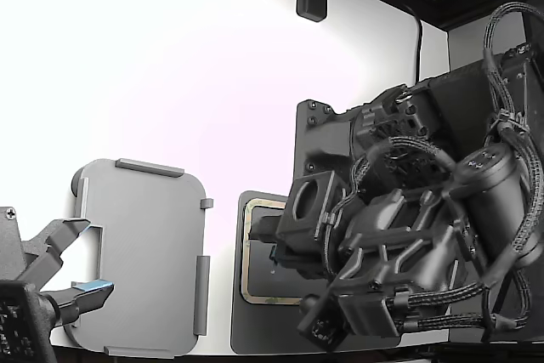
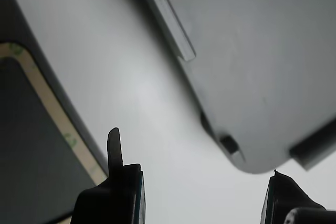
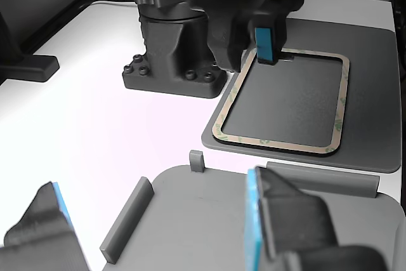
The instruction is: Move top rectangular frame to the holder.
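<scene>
The top rectangular frame [image 1: 243,261] lies flat on a dark grey pad [image 1: 255,337]; its pale tan border also shows in the wrist view [image 2: 58,124] and the other view [image 3: 342,93]. The light grey holder [image 1: 144,252] lies on the white table at the exterior view's left, and also shows in the wrist view [image 2: 252,51] and the other view [image 3: 209,220]. My gripper [image 1: 270,242] hangs low over the frame's edge that faces the holder. It is open and empty [image 2: 199,198], with one blue-padded finger [image 3: 266,42] just above the frame's border.
A second arm's open gripper [image 1: 76,261] sits at the holder's edge, at the exterior view's lower left. A black bolted mount block [image 3: 171,61] stands beside the pad. A strip of white table [image 2: 147,103] separates the pad and the holder.
</scene>
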### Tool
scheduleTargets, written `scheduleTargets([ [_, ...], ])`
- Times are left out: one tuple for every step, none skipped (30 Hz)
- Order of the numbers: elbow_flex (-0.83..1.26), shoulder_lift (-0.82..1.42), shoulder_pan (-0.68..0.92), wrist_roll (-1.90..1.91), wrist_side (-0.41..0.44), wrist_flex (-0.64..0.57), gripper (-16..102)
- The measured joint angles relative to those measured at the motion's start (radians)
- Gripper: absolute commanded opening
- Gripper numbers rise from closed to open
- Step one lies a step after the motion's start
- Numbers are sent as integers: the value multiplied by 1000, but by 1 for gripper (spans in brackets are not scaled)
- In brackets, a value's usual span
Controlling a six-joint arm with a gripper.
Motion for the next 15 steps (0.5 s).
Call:
scheduleTargets([
  [5,-6,2,5,-6,0,96],
  [12,-14,5,9,-8,-5,96],
  [25,-17,6,12,-9,-11,96],
  [38,-18,9,12,-15,-18,97],
  [55,-18,11,11,-25,-32,97],
  [69,-23,11,-3,-38,-41,99],
  [81,-28,11,-15,-57,-49,100],
  [92,-31,11,-29,-72,-49,100],
  [100,-35,11,-43,-87,-52,100],
  [106,-37,11,-54,-101,-52,100],
  [114,-41,12,-66,-112,-52,99],
  [123,-44,17,-80,-120,-52,99],
  [132,-48,21,-94,-129,-55,99],
  [137,-49,28,-107,-141,-58,99],
  [143,-52,35,-118,-149,-61,99],
])
